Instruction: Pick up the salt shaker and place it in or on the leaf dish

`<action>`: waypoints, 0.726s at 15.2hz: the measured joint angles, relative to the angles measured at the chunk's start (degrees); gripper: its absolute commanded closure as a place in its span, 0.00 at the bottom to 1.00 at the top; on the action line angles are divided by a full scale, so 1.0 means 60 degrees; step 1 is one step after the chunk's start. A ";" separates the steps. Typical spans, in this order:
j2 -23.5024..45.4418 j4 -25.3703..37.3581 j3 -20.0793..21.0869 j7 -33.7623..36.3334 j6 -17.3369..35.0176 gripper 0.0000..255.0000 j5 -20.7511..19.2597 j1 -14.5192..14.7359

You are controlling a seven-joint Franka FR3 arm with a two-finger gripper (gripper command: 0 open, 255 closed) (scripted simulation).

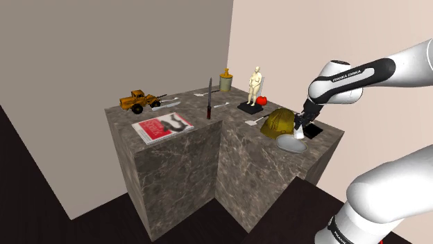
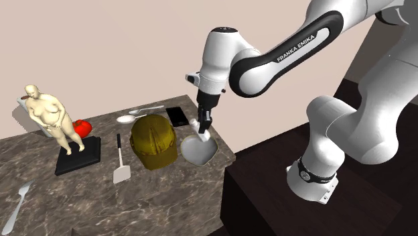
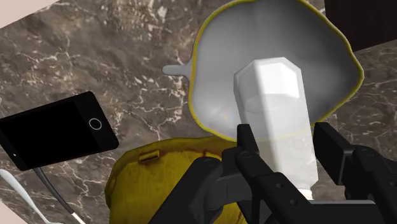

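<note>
**marble_fan:** where's the all-black two-finger gripper (image 3: 287, 141) at?

**kettlebot:** clamped on the white faceted salt shaker (image 3: 273, 95), one finger on each side of its lower body; no gap i can see, so it's properly held, not just sitting between them

**marble_fan:** and which way is the shaker pointing?

**kettlebot:** long axis lies slanted across the fingers, not in line with them; in the second exterior view that's clearly tilted, upper left to lower right

**marble_fan:** target?

**kettlebot:** the pale grey leaf-shaped dish with the yellowish rim (image 3: 216, 63) lies directly past the shaker's free end, basically right under it; can't tell if it's touching the dish floor; my guess is what's left is a short straight lowering, then letting go

**marble_fan:** anything close?

**kettlebot:** a yellow hard hat (image 3: 159, 175) just beside the dish on the dark marble table (image 3: 95, 51); a black phone (image 3: 57, 130) a bit further off; neither sits in the drop path imo
</note>
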 measured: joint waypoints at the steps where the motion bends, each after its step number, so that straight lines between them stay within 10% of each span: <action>1: 0.0082 -0.0065 -0.0020 -0.0001 0.0147 1.00 0.0013 0.0017; 11: 0.0747 -0.0512 -0.0275 -0.0180 0.1248 1.00 0.0148 0.0134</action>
